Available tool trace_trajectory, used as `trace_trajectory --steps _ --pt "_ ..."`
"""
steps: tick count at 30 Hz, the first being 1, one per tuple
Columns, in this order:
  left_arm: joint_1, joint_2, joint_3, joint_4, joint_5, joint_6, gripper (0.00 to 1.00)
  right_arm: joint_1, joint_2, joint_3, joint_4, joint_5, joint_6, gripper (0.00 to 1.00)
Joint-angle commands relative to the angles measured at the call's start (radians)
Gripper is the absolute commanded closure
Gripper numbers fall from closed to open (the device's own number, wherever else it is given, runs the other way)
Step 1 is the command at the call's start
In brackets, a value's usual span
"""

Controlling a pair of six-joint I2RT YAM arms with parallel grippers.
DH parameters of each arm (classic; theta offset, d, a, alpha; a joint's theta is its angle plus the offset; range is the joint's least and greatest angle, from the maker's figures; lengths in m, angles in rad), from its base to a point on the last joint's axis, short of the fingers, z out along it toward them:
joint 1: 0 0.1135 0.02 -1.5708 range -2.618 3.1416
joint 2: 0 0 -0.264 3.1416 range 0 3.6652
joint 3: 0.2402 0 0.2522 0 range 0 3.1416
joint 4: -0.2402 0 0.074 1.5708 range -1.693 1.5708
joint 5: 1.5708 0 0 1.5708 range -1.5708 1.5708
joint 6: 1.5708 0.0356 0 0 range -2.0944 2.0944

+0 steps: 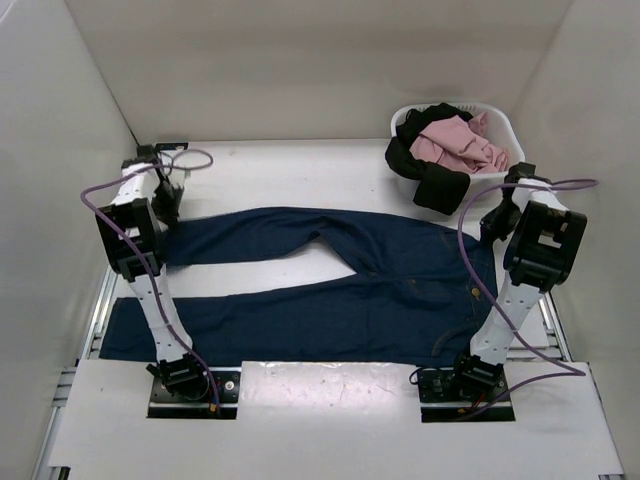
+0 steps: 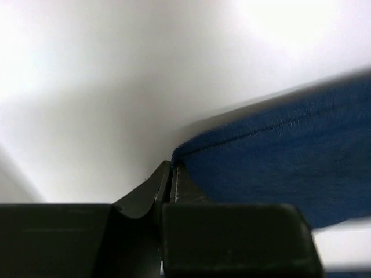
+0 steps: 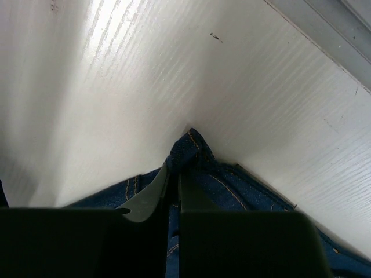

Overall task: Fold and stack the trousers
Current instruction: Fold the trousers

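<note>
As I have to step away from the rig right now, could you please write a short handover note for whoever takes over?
Grippers: the left gripper is shut on the hem of the far leg of the trousers. The right gripper is shut on the far corner of their waistband, near the laundry basket.
Trousers: spread flat on the table, legs apart and pointing left, waist to the right.
Done: both far corners gripped; no fold made yet.
Left: fold the trousers, then stack them.

Left arm (image 1: 135,238) outstretched, right arm (image 1: 540,245) outstretched, both jaws clamped
</note>
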Motion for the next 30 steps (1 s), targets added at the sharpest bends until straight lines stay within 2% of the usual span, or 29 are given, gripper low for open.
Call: trace_trajectory --steps 1,3,5,7,12,14,18,19,20,23,24,27,30 --pt "-0.001 -0.001 0.252 0.094 -0.089 0.030 0.86 -0.005 -0.039 0.060 0.031 0.039 -0.019 1.00" --pt "-0.001 0.025 0.386 0.094 -0.115 0.049 0.86 -0.005 -0.074 0.132 0.031 0.051 -0.048 1.00" --pt "-0.001 0.025 0.426 0.094 -0.125 0.066 0.86 -0.005 -0.084 0.180 0.017 0.051 -0.080 1.00" --pt "-0.001 0.005 0.426 0.103 -0.143 0.077 0.86 -0.005 -0.120 0.226 -0.008 0.051 -0.089 1.00" --pt "0.008 -0.120 0.312 0.121 -0.143 0.086 0.86 -0.005 -0.249 0.183 -0.008 0.042 -0.140 1.00" --pt "0.019 -0.209 0.224 0.130 -0.143 0.086 0.86 -0.005 -0.303 0.128 -0.008 0.031 -0.140 1.00" --pt "0.088 -0.413 -0.004 0.130 -0.143 0.109 0.86 -0.005 -0.516 -0.092 -0.008 0.007 -0.140 1.00" --pt "0.128 -0.505 -0.059 0.130 -0.143 0.128 0.86 -0.005 -0.557 -0.192 -0.008 0.007 -0.129 1.00" --pt "0.149 -0.553 -0.180 0.130 -0.128 0.140 0.86 -0.005 -0.641 -0.241 -0.008 0.007 -0.117 1.00" --pt "0.189 -0.736 -0.394 0.130 -0.128 0.224 0.86 -0.005 -0.776 -0.414 -0.035 0.007 -0.076 1.00" --pt "0.203 -0.778 -0.528 0.142 -0.128 0.246 0.86 -0.005 -0.803 -0.453 -0.064 0.007 -0.066 1.00" --pt "0.235 -0.928 -0.740 0.193 -0.154 0.299 0.86 -0.031 -0.896 -0.580 -0.101 0.007 -0.043 1.00" --pt "0.268 -1.033 -0.859 0.233 -0.177 0.342 0.86 -0.104 -0.981 -0.630 -0.117 -0.022 -0.023 1.00"
